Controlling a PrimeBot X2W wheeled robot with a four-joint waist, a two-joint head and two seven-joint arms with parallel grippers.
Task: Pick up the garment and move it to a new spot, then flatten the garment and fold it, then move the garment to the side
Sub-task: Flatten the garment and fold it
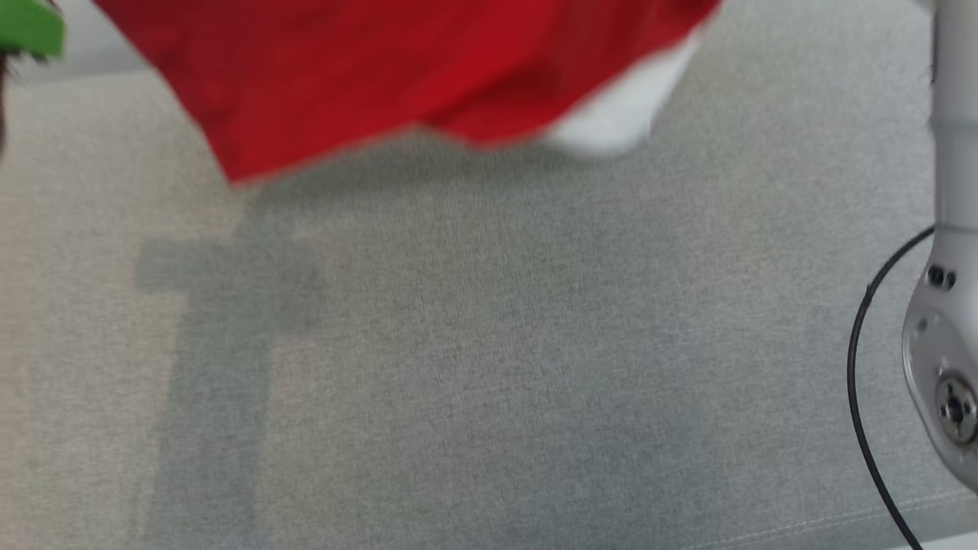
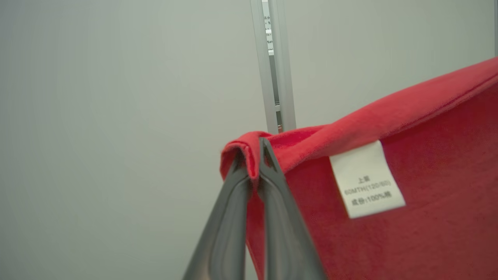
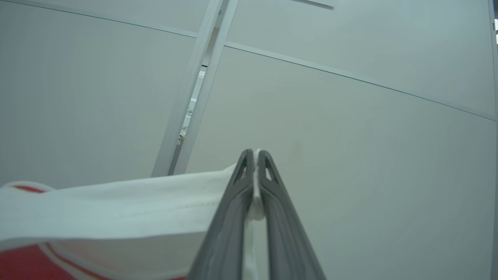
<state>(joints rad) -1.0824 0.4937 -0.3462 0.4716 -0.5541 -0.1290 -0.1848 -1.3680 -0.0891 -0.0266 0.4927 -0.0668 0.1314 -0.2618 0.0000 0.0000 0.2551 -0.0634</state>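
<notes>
Your left gripper (image 2: pixel 253 155) and right gripper (image 3: pixel 255 154) each clamp only a thin hem of the lifted red-and-white cotton garment (image 1: pixel 367 76), so a hard swing could slip it.

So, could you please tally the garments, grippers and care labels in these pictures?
garment: 1, red with a white part
grippers: 2, left gripper and right gripper, each shut on the garment
care label: 1, white, sewn to the garment
total: 4
</notes>
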